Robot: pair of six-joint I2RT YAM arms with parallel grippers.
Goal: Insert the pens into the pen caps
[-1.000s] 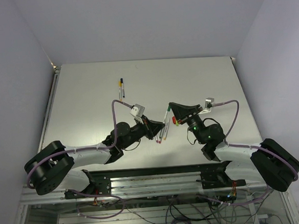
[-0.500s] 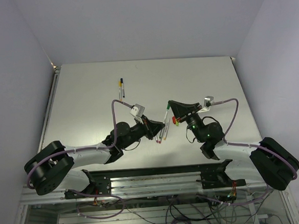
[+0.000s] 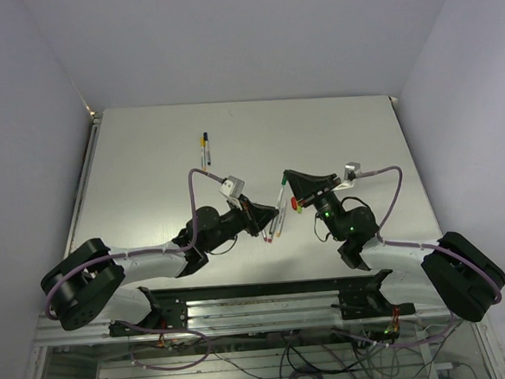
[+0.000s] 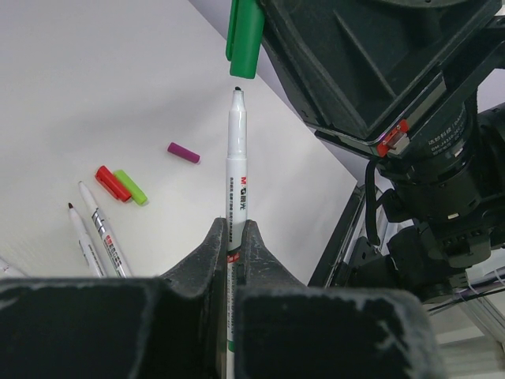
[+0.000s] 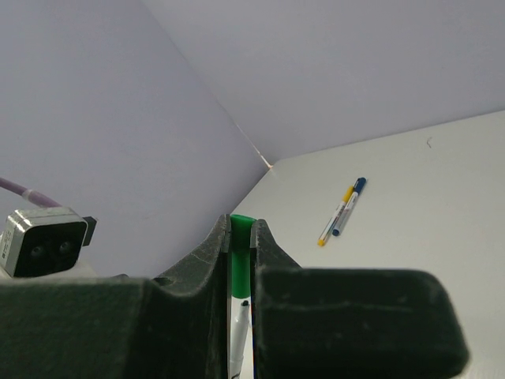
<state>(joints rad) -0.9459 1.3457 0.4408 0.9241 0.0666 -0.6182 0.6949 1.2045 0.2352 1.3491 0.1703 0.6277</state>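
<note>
Right tool (image 5: 241, 227) shifted slightly, clamping green cap (image 4: 245, 35) — pen (image 4: 237, 158) just beneath, gripped in left tool (image 4: 234, 230)

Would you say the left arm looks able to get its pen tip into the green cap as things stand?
Probably yes: the left gripper holds the pen with its tip just short of the green cap in the right gripper, nearly in line, nothing between them.

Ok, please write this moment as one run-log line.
left fingers: shut on pen | right fingers: shut on green cap | tip: near cap, not inserted
</note>
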